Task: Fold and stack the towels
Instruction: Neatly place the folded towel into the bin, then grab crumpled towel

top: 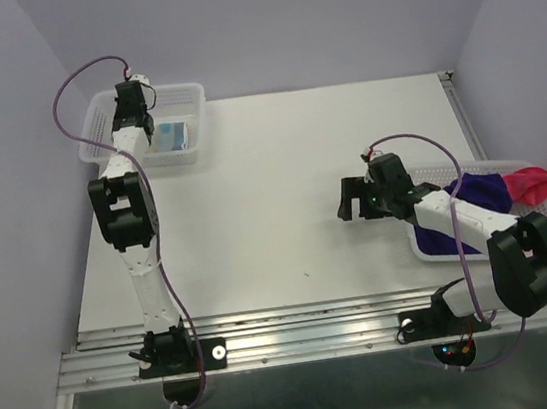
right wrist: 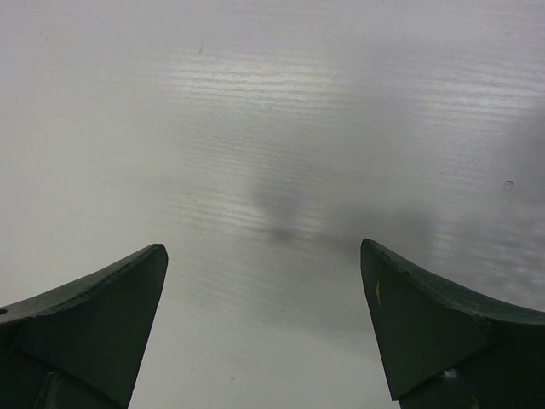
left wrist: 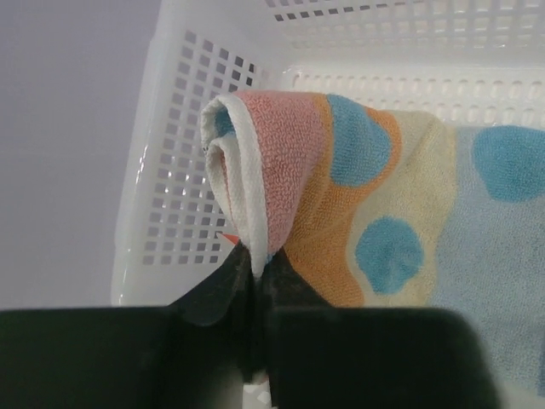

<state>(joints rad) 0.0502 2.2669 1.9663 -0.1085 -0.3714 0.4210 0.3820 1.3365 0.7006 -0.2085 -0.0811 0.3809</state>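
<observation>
Patterned blue, orange and white terry towel [left wrist: 383, 196]: we find it in the white plastic mesh basket [left wrist: 170, 179], its folded edge pinched in the jaws of the left gripper [left wrist: 255, 268]. The right gripper [right wrist: 264, 285] holds its jaws wide above the white table [right wrist: 255, 128].

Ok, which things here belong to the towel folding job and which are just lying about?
Job:
- patterned towel, pinched by the shut left gripper
- purple towel
- pink-red towel
- right gripper, open over the table
- left basket
- right basket

Just there:
- nothing
</observation>
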